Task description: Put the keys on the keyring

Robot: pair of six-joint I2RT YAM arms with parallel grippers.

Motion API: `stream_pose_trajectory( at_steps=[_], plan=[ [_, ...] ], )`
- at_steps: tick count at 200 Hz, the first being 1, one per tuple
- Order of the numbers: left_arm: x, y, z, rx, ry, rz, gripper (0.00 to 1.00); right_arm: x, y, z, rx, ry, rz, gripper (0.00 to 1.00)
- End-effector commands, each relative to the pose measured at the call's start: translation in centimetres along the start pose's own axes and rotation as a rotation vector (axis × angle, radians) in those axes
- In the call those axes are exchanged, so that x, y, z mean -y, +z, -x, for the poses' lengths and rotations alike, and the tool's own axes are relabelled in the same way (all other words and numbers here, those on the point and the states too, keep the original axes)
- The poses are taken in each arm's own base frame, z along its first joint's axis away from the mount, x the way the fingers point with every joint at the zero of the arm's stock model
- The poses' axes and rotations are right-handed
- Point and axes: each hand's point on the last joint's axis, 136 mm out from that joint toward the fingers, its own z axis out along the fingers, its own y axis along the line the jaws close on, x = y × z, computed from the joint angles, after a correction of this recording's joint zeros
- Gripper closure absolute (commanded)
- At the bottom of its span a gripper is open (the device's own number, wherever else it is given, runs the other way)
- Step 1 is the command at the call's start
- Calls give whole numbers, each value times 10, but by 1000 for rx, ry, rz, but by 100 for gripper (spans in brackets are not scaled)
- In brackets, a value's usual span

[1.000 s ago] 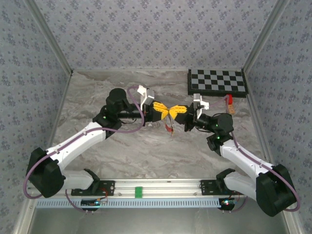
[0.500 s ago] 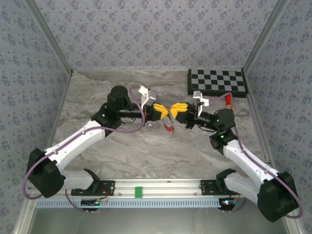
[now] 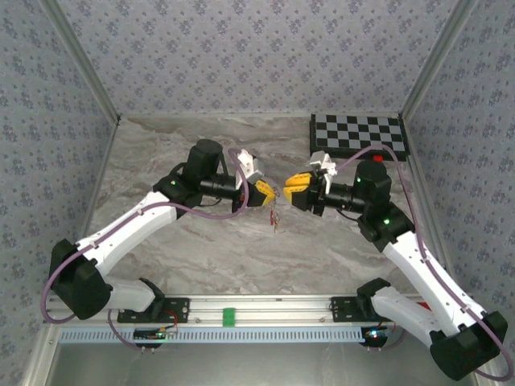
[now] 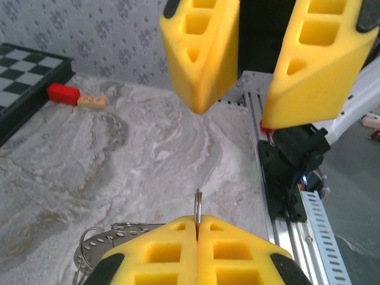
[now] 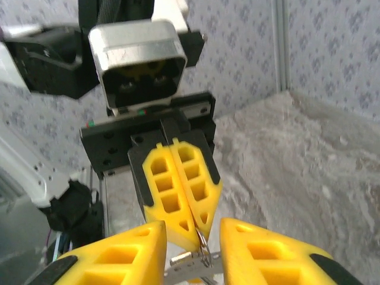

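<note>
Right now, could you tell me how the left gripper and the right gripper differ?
The left gripper is shut, pinching the thin keyring edge-on; the right gripper is open, its fingers well apart. The left gripper reaches in from the left, the right gripper from the right, tips facing. Both have yellow fingers and hover above the table.

In the top view we see the left arm (image 3: 137, 225) run from its base at seven o'clock toward the centre of the surface. The left end effector (image 3: 269, 193) points to three o'clock, its fingers (image 4: 160, 252) pressed flat together on the keyring (image 4: 197, 206) wire. The right arm (image 3: 414, 253) comes up from five o'clock. The right end effector (image 3: 291, 186) points to nine o'clock with its fingers (image 4: 199, 53) spread apart. The two tips face each other, near but not touching.
</note>
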Motion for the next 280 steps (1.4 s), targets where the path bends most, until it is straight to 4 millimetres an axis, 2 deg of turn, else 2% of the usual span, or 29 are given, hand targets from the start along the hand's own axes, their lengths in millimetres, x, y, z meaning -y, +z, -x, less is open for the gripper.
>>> stream_pose_trajectory(
  at_steps=[1,49,96,136,164,204,237,248,280],
  plan=[
    [9,-5,9,-6,60,-32,100,-2,3,-21,-132,11,5,68],
    [12,-4,2,-20,61,-54,100,1,15,-29,-203,20,28,68],
    [14,-4,4,-14,59,-67,100,-4,21,-31,-206,26,75,74],
    [15,-3,5,-9,56,-79,100,-6,26,-33,-208,29,99,76],
    [16,-3,5,-8,51,-86,100,-8,30,-33,-209,29,116,82],
    [18,-3,7,0,54,-95,100,-12,32,-33,-201,29,152,84],
    [21,-5,11,15,59,-101,100,-21,33,-31,-182,34,211,93],
    [22,-7,12,20,64,-99,100,-24,33,-30,-177,35,231,100],
    [24,-10,15,36,79,-88,100,-28,32,-31,-174,32,253,100]
  ],
)
